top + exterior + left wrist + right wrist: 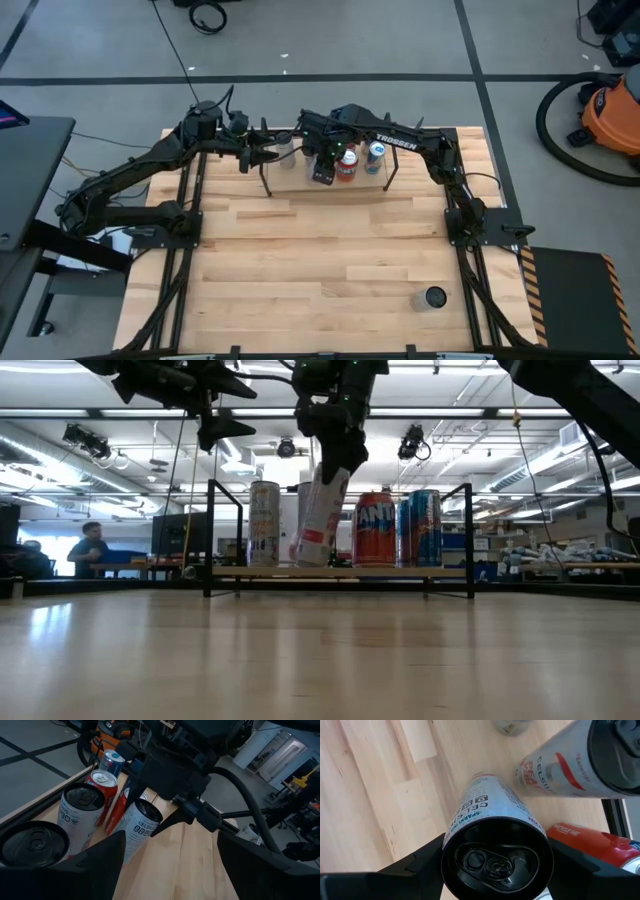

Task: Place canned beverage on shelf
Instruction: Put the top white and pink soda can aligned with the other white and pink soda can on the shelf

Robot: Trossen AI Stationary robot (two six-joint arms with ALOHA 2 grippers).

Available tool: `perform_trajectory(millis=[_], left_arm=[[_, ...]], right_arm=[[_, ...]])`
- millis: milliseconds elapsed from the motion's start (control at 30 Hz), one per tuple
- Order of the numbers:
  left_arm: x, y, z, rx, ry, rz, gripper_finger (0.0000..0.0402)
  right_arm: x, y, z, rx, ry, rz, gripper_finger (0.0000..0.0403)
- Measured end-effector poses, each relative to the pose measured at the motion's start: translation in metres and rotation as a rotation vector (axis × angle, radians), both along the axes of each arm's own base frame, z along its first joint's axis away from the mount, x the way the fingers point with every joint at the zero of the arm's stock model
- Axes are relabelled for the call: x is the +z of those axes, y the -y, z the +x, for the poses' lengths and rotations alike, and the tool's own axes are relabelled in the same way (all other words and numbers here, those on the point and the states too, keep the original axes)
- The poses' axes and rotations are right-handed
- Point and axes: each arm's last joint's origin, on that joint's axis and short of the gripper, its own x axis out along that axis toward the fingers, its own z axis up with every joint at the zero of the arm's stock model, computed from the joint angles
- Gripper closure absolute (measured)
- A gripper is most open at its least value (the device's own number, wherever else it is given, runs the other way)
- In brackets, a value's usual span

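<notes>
The shelf (pixel 300 187), black rods around a light wood board, stands at the table's far side. On it stand white cans (pixel 264 523), red cans (pixel 375 528) and blue cans (pixel 422 525). My right gripper (pixel 335 445) is over the shelf's middle, shut on a white Celsius can (pixel 322 520) that tilts between the white and red cans. My left gripper (pixel 262 155) is open at the shelf's left end, above the cans, and holds nothing. Its wrist view shows the tilted can (pixel 137 827) beyond its fingers. My right gripper pinches the Celsius can at its top end (pixel 451 845), one finger (pixel 415 865) on each side just under the rim. The fingers come from above, slanting down. The can hangs tilted, its lower end (pixel 310 558) at the shelf board; whether it touches, I cannot tell.
One more can (pixel 434 297) stands alone near the table's near right corner. The wood table top (pixel 320 260) in front of the shelf is otherwise bare. The shelf's black posts (pixel 209 535) rise at its ends. A person (pixel 92 545) sits in the room beyond.
</notes>
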Motion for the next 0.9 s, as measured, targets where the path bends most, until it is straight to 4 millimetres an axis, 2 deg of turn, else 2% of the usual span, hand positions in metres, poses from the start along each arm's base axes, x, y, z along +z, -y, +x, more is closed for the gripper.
perform_trajectory(millis=[533, 733, 900], left_arm=[[0.0000, -0.0001, -0.0001, 0.001, 0.000, 0.000, 0.0086], [-0.0001, -0.0001, 0.0000, 0.000, 0.000, -0.001, 0.0086], [-0.0003, -0.0001, 0.0000, 0.000, -0.002, -0.002, 0.0086]], right_arm=[[-0.0013, 0.0003, -0.0049, -0.006, -0.056, -0.011, 0.0125], [-0.0010, 0.0018, -0.0035, -0.006, -0.038, -0.017, 0.0122], [-0.0092, 0.0039, 0.0034, 0.000, -0.029, -0.001, 0.0119]])
